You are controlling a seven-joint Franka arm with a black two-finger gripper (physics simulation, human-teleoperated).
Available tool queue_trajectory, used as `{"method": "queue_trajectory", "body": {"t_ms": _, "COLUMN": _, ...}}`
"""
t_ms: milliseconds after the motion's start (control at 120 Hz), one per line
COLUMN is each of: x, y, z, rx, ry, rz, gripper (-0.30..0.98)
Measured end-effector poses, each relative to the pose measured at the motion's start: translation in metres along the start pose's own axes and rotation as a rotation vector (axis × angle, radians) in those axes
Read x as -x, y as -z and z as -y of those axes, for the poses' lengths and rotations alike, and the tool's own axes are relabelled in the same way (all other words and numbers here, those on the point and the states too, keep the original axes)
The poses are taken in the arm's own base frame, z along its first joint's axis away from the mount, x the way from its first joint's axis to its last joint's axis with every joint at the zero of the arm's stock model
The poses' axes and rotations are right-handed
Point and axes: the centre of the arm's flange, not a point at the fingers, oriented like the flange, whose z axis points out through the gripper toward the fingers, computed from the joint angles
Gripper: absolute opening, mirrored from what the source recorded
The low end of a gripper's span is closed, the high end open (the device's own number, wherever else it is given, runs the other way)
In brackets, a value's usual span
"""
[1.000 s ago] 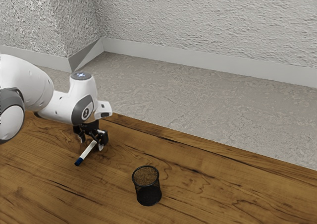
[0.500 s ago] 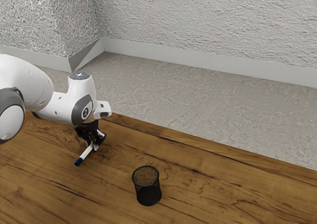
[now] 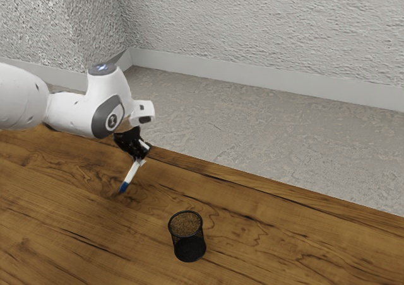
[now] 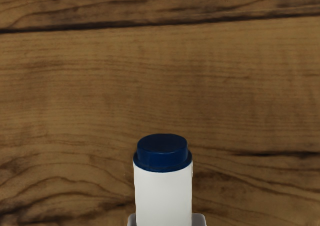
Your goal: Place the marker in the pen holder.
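Observation:
My gripper [image 3: 140, 159] is shut on the white end of the marker [image 3: 132, 172], raised over the table in the exterior view. The marker slants down, its blue tip lowest and pointing toward the exterior view's lower left. In the wrist view the white marker [image 4: 163, 196] has its blue end outward, with a little of the grey gripper showing at the view's bottom edge. A black mesh pen holder [image 3: 189, 238] stands upright, nearer the exterior view's lower edge and to the right of the marker, not touching it.
The wooden table [image 3: 271, 234] extends beneath the arm and pen holder. Its far edge runs along the grey floor [image 3: 252, 133], with a textured wall behind.
The gripper has closed on the marker and lifted it off the table, moving up and toward the exterior view's right. The marker hangs more steeply; the pen holder has stayed still.

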Motion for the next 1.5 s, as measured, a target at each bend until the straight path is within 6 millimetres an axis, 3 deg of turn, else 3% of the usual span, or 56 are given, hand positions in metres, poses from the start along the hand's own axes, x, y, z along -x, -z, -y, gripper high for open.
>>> {"method": "queue_trajectory", "body": {"t_ms": 108, "x": -0.013, "y": 0.068, "z": -0.066, "rx": 0.068, "ry": -0.092, "rz": -0.130, "gripper": -0.10}}
{"method": "queue_trajectory", "body": {"t_ms": 192, "x": -0.014, "y": 0.102, "z": -0.125, "rx": 0.123, "ry": -0.165, "rz": -0.212, "gripper": -0.10}}
{"method": "queue_trajectory", "body": {"t_ms": 317, "x": -0.005, "y": 0.124, "z": -0.207, "rx": 0.199, "ry": -0.246, "rz": -0.289, "gripper": -0.09}}
{"method": "queue_trajectory", "body": {"t_ms": 400, "x": 0.005, "y": 0.115, "z": -0.235, "rx": 0.223, "ry": -0.260, "rz": -0.286, "gripper": -0.08}}
{"method": "queue_trajectory", "body": {"t_ms": 508, "x": 0.013, "y": 0.089, "z": -0.221, "rx": 0.222, "ry": -0.209, "rz": -0.250, "gripper": -0.07}}
{"method": "queue_trajectory", "body": {"t_ms": 642, "x": 0.016, "y": 0.077, "z": -0.196, "rx": 0.216, "ry": -0.152, "rz": -0.238, "gripper": -0.07}}
{"method": "queue_trajectory", "body": {"t_ms": 1067, "x": 0.058, "y": 0.094, "z": -0.197, "rx": 0.308, "ry": -0.151, "rz": -0.232, "gripper": -0.07}}
{"method": "queue_trajectory", "body": {"t_ms": 1367, "x": 0.084, "y": 0.070, "z": -0.197, "rx": 0.310, "ry": -0.153, "rz": -0.178, "gripper": -0.07}}
{"method": "queue_trajectory", "body": {"t_ms": 1500, "x": 0.084, "y": 0.070, "z": -0.196, "rx": 0.315, "ry": -0.153, "rz": -0.181, "gripper": 0.19}}
